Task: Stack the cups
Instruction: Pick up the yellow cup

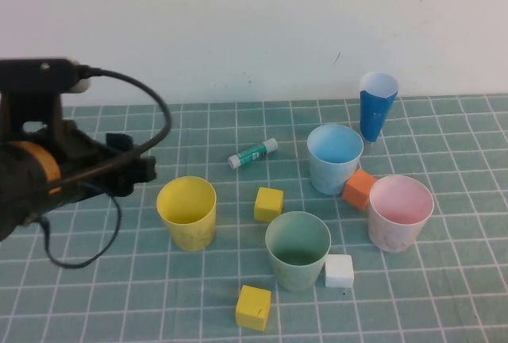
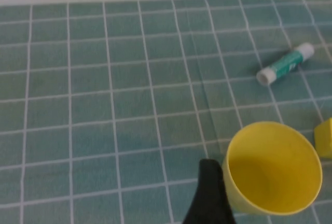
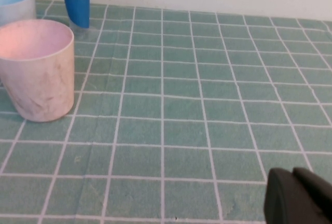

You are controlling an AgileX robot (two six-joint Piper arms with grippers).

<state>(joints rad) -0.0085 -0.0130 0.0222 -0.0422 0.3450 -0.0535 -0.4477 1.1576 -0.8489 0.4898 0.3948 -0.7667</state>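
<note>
Yellow cup: a wide yellow plastic tumbler [image 1: 187, 212] stands upright, mouth up and empty, left of centre on the green gridded tabletop [image 1: 444, 311].
Pale green cup: a wide pale green plastic tumbler [image 1: 298, 249] stands upright near the front, right of the yellow one, with a small white cube [image 1: 339, 271] touching its right side.
Light blue cup: a wide light blue plastic tumbler [image 1: 334, 158] stands upright farther back, with a small orange cube [image 1: 359, 188] just beside its front right.
Pink cup: a wide pink plastic tumbler [image 1: 400, 211] stands upright on the right, with the orange cube at its back left; its wall looks scuffed in the right wrist view.
Stacking: all four cups stand apart, none inside another.
Left claw: the left claw [image 1: 131, 160] hovers at the left, just beside the yellow cup and pointing toward it; its jaws are spread wide and hold nothing. One dark finger [image 2: 210, 195] shows next to the cup's rim in the left wrist view.
Right claw: the right claw [image 3: 298, 198] shows only in its own wrist view, low over bare tabletop, well apart from the pink cup, with its jaws closed and empty.
Clutter: a green and white glue stick [image 1: 253, 153] lies behind the yellow cup; one yellow cube [image 1: 268, 204] sits between the yellow and green cups, and another yellow cube [image 1: 253, 306] lies near the front edge; a narrow dark blue cone cup with a white inside [image 1: 376, 105] stands by the back wall.
Open room: bare grid lies at the far left and the far right.
</note>
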